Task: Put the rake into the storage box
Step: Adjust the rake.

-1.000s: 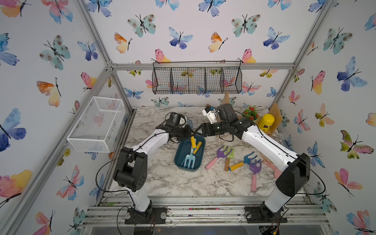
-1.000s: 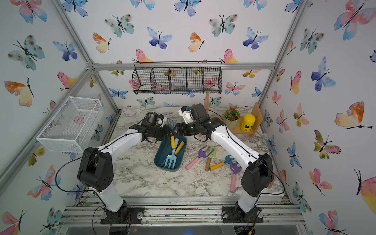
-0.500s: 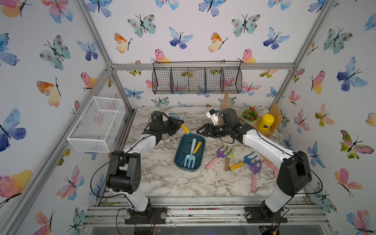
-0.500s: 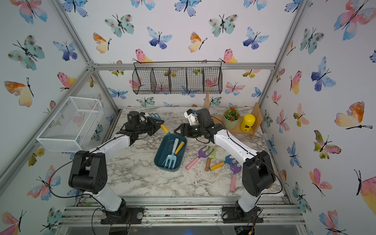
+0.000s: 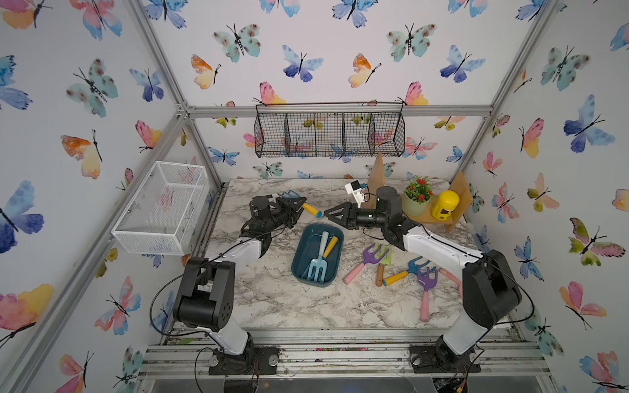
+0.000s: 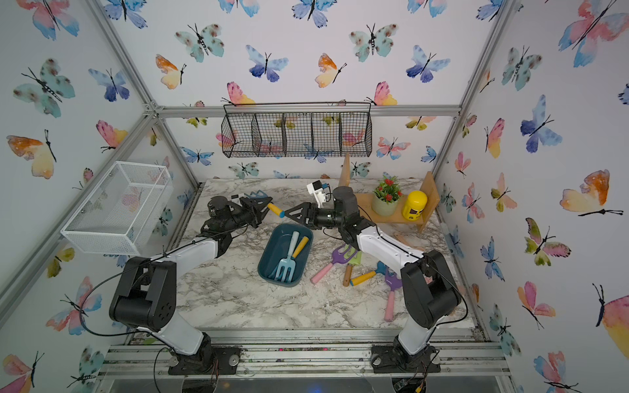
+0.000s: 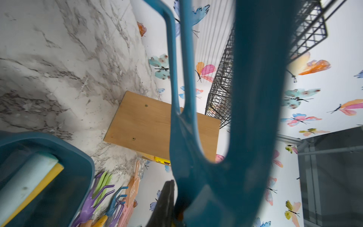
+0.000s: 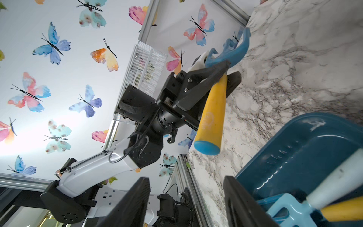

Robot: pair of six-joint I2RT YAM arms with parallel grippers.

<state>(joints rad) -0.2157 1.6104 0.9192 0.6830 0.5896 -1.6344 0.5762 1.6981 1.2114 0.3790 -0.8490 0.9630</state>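
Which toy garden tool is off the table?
The yellow-handled blue rake, gripped in the left claw; the others lie in the storage box or on the marble table.

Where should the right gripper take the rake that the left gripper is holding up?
Grip the rake on its yellow handle, coming in from the blue-capped end. The left gripper clamps the neck right by the tines, so the handle juts out free toward the open right gripper.

Bare strip in storage box (image 5: pixel 304 247) beside tools (image 5: pixel 318 268)
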